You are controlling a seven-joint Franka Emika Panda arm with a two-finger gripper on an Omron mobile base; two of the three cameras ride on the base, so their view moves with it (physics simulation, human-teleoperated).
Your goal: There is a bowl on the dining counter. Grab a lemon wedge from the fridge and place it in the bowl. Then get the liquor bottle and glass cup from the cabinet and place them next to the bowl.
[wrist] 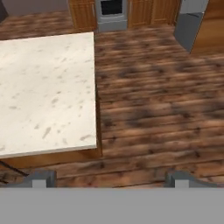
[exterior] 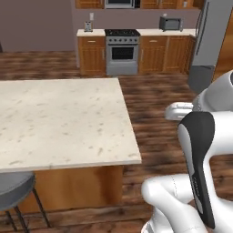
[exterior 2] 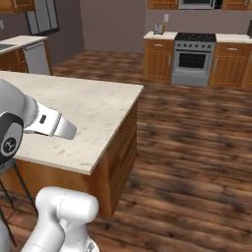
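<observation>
Two fingertips spread wide, holding nothing. Tall grey steel fridge sits at 1 o'clock, I'd drive there past beige speckled stone dining counter.

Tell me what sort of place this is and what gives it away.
A home kitchen, rendered rather than real. A steel stove sits between wooden base cabinets on the far wall, a grey fridge stands to its right, and a stone-topped dining counter with a grey stool fills the foreground.

dining counter, grey stool, far stove
</observation>
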